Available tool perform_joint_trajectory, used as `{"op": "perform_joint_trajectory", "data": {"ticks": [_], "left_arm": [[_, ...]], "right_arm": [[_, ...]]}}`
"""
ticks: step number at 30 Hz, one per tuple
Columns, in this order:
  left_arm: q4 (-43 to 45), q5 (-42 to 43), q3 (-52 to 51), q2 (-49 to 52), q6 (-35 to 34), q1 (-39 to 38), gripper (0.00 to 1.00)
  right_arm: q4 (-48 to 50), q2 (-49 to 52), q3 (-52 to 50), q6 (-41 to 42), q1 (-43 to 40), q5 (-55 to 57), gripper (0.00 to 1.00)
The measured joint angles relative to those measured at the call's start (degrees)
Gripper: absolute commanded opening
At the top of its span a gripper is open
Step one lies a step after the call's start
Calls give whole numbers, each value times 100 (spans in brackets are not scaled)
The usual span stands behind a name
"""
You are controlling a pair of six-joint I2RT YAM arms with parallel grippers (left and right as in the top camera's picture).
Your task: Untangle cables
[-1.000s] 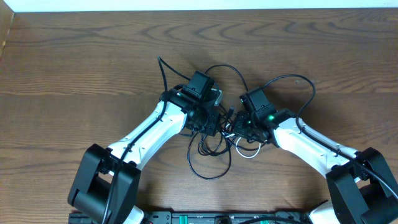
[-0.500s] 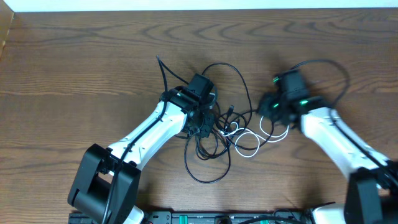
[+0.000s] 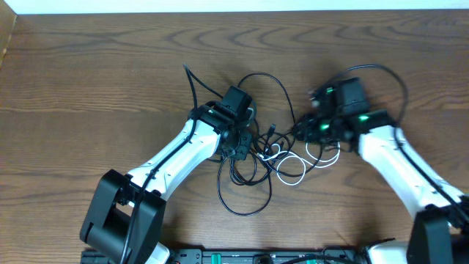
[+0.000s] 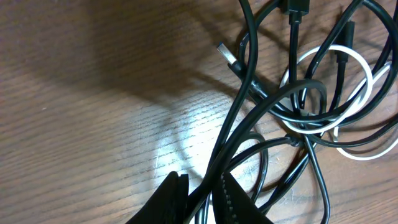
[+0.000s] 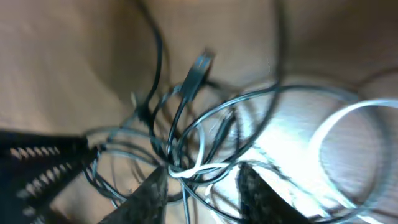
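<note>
My left end effector (image 4: 202,180) is part open around a black cable (image 4: 245,118), which runs up from between the fingers at the bottom of the left wrist view into the knot. My right end effector (image 5: 203,168) shows its fingers apart at the bottom of a blurred view. Several strands cross the gap, and I see nothing pinched there.

The cables (image 3: 267,154) lie in a tangle on the counter (image 3: 110,73) at the centre of the overhead frame, between my two wrists. One black loop arcs toward the upper middle and another sags toward the bottom. The white cable (image 4: 329,48) coils at the right side of the knot, threaded through by black strands.

The worst risk I see is tightening. Many strands cross at one spot in the right half of the left wrist view, so a straight pull from either side could cinch that crossing instead of opening it.

The metal plug (image 4: 229,55) lies loose beside a black strand in the upper middle of that view. If dragged, it could catch inside a loop.

If my right fingers close where they are, they may take several strands at once, white and black together, and I would be hauling the whole bundle. The thin strand between my left fingers could also slip out under a sideways tug.
</note>
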Motion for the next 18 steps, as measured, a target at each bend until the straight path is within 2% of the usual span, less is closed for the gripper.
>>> {"op": "perform_joint_trajectory", "data": {"ticks": [5, 14, 15, 17, 18], "left_arm": [[0, -2, 0, 0, 0, 0, 19], [-9, -2, 0, 0, 0, 0, 19], [-11, -2, 0, 0, 0, 0, 19], [-11, -2, 0, 0, 0, 0, 19], [-13, -2, 0, 0, 0, 2, 19]], "right_arm": [[212, 507, -9, -33, 540, 122, 22], [509, 1152, -22, 162, 765, 304, 19], [520, 1187, -22, 181, 765, 319, 17], [527, 1209, -24, 216, 765, 345, 1], [533, 1209, -26, 203, 765, 350, 1]]}}
